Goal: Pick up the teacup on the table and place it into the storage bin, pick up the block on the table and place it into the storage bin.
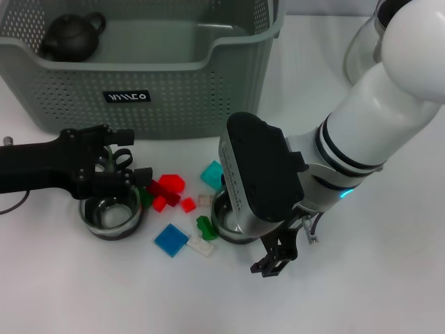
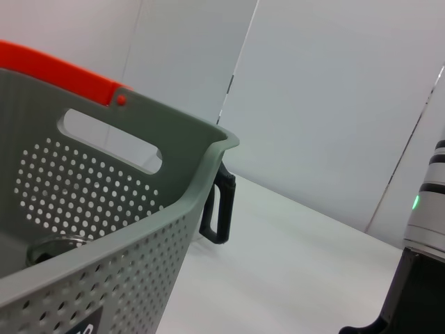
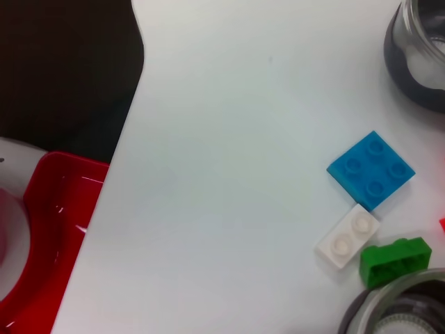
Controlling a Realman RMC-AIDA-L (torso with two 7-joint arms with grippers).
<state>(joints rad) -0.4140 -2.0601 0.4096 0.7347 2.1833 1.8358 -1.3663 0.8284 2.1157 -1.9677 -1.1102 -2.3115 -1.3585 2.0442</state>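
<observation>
A glass teacup stands on the white table at the left. My left gripper hovers open just behind its rim, in front of the storage bin. A second glass teacup is half hidden under my right wrist. Blocks lie between the two cups: red, teal, green, blue and white. The right wrist view shows the blue block, the white block and the green block. My right gripper hangs low over bare table, right of the white block.
A dark teapot sits in the bin's far left corner. The left wrist view shows the bin's perforated wall up close. A red tray-like edge appears in the right wrist view. Open table lies to the front and right.
</observation>
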